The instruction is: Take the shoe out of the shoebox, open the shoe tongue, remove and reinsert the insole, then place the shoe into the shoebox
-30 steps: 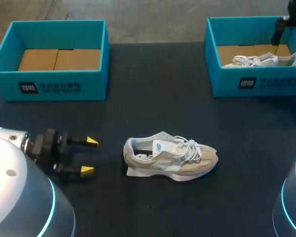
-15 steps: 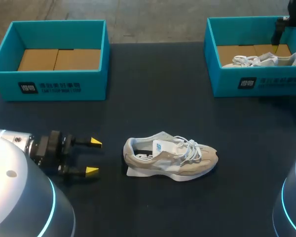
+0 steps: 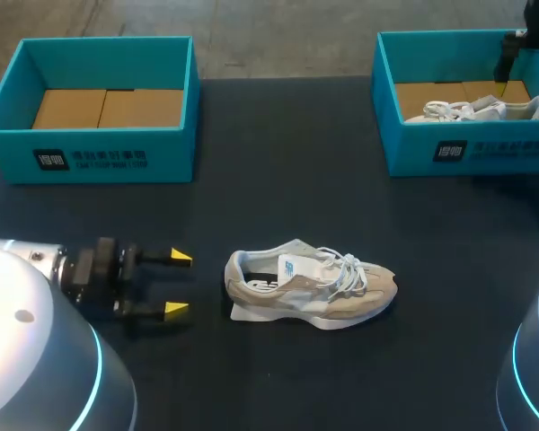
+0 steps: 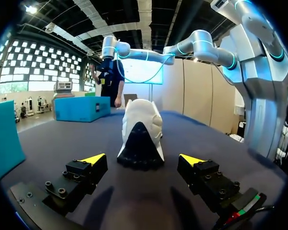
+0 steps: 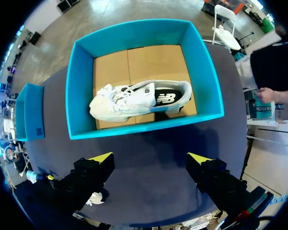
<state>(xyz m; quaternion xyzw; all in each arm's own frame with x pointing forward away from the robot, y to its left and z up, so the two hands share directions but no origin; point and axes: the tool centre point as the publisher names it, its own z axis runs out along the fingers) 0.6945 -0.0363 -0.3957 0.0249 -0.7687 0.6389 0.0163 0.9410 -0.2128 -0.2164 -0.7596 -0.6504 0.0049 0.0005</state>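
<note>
So the beige sneaker (image 3: 310,287) was out of its box, sitting on the dark surface (image 3: 278,189) roughly mid-width, toward the near side. Toe pointed right, heel pointed left, white laces bunched up over the front half.

Left claw (image 3: 175,283) was low over the surface just left of the heel and lined up w/ it, both yellow tips aimed at the shoe. Its fingers were spread wide, and the tips sat a bit short of the heel, not touching. From the left wrist cam the heel was straight ahead of the claw, centred on the gap btw the two fingers. The dark sole bit at the bottom of the heel faced the cam.

Left shoebox (image 3: 108,157), teal, sat at the far left w/ its brown cardboard floor (image 3: 108,108) showing inside. Right shoebox (image 3: 472,148), same teal, was at the far right, well apart from the beige sneaker. Inside it a white sneaker (image 5: 134,100) lay on its side along the near wall, toe to the left, dark lining showing in the opening.

Right claw (image 5: 150,157) hung high above that box, looking down into it. It was also spread wide, gripping zilch, and well clear of the white sneaker. In the head cam just a dark bit of that arm showed over the box's far right corner.
</note>
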